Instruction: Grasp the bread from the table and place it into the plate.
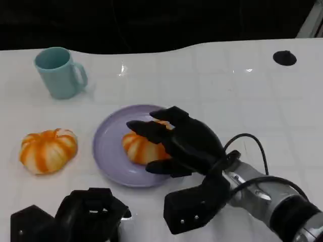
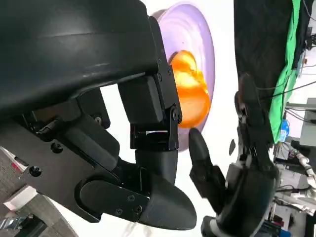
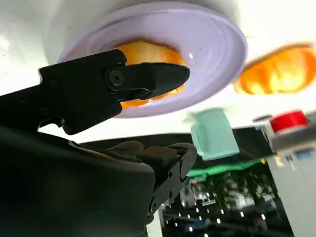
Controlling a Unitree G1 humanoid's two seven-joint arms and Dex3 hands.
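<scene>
two breads (image 1: pixel 142 147), one plate (image 1: pixel 108 151), one mug (image 1: pixel 59 72)

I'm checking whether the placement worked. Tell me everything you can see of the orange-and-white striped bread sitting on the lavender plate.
The orange-and-white striped bread is a rounded, pumpkin-like bun with glossy orange ribs and pale stripes. It lies on the lavender plate, right of the plate's middle in the head view. The right hand is over it, fingers curved around its top and right side; whether they touch it cannot be told. Its far side is partly hidden by those fingers.
</scene>
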